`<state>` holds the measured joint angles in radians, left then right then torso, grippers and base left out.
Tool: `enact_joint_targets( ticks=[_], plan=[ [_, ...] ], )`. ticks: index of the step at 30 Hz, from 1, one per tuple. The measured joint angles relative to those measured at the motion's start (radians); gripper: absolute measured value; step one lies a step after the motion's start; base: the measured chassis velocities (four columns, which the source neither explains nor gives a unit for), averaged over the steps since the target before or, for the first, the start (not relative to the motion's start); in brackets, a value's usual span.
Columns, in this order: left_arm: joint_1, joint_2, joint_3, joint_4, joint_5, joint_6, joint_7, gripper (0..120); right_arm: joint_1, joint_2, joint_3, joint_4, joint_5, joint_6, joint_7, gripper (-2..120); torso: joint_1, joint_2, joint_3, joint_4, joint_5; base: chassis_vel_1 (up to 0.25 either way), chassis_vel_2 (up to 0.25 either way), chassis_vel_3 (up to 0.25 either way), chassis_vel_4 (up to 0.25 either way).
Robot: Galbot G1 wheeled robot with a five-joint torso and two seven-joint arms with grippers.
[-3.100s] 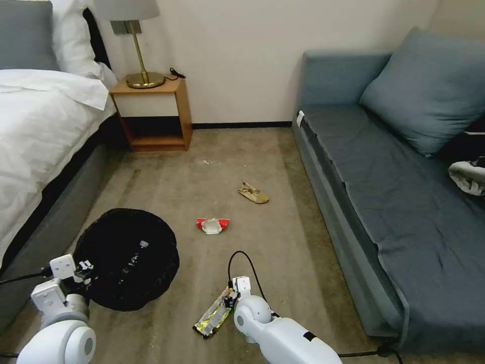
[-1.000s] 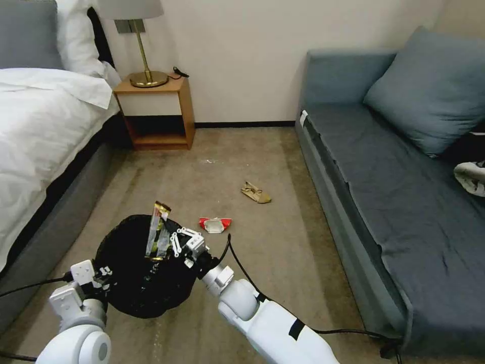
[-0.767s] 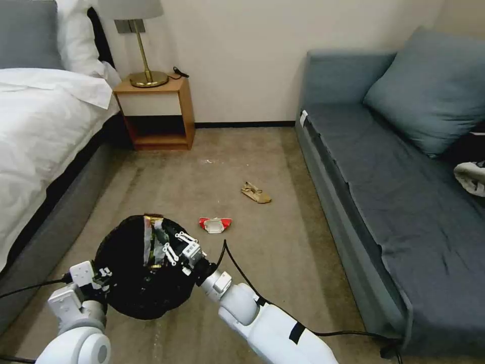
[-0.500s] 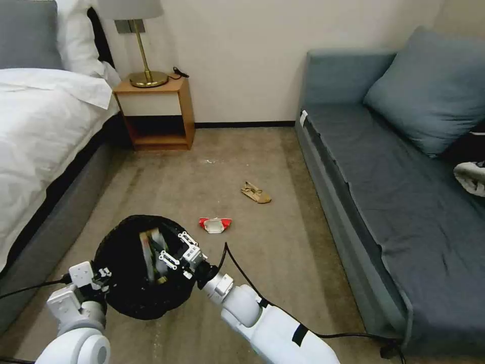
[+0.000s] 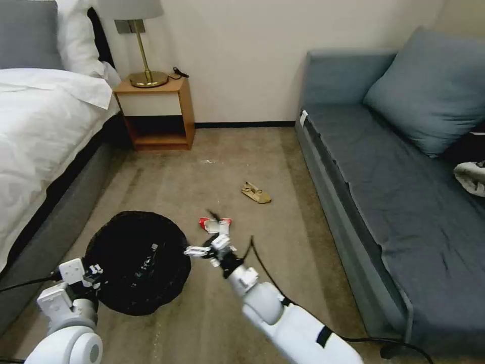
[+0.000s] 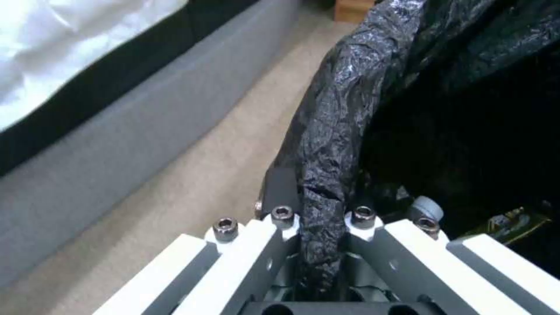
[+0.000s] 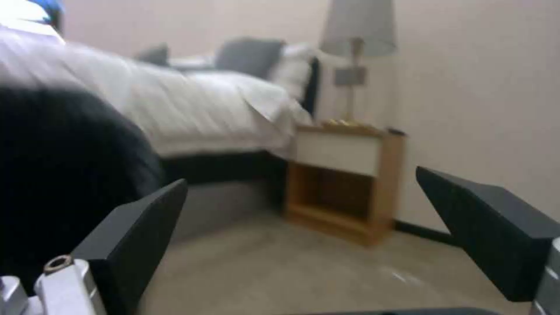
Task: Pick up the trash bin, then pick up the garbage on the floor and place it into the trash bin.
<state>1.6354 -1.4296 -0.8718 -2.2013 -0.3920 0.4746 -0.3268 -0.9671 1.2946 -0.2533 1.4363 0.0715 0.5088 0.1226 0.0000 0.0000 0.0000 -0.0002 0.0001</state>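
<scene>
The trash bin [image 5: 134,263], round and lined with a black bag, hangs just off the carpet at the lower left. My left gripper [image 5: 91,273] is shut on its near rim, and the left wrist view shows the bag's edge [image 6: 321,210] pinched between the fingers. A bit of silver-yellow wrapper [image 6: 516,218] lies inside the bin. My right gripper [image 5: 203,235] is open and holds nothing, just right of the bin, close to the red-white packet [image 5: 216,225] on the floor. A tan paper piece [image 5: 255,193] lies farther off. In the right wrist view both fingers [image 7: 137,232] stand wide apart.
The bed [image 5: 35,131] runs along the left. A wooden nightstand [image 5: 156,114] with a lamp stands against the far wall, also seen as the nightstand [image 7: 344,183]. A blue-grey sofa [image 5: 394,192] lines the right side. Carpet lies between them.
The right gripper carried the wrapper from the floor over the bin and let it go inside. It has since swung out to the right, open. The bin has shifted slightly.
</scene>
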Motion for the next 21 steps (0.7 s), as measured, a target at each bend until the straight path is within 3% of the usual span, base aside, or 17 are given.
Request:
enact_joint_targets(
  ticks=[10,21],
  plan=[
    [-0.020,0.043,-0.012,0.063,0.032,-0.022,-0.015,3,-0.136,-0.088,0.155,0.025,-0.029,0.038,0.002,100,0.000,0.000,0.000,0.0000,0.0001,0.000,0.000,0.000,0.000],
    [-0.008,0.061,-0.022,0.081,0.028,-0.035,-0.018,3,-0.182,-0.092,0.176,0.045,-0.028,0.060,-0.015,100,0.000,0.000,0.000,0.0002,0.0000,0.000,0.000,0.000,0.000]
  ],
)
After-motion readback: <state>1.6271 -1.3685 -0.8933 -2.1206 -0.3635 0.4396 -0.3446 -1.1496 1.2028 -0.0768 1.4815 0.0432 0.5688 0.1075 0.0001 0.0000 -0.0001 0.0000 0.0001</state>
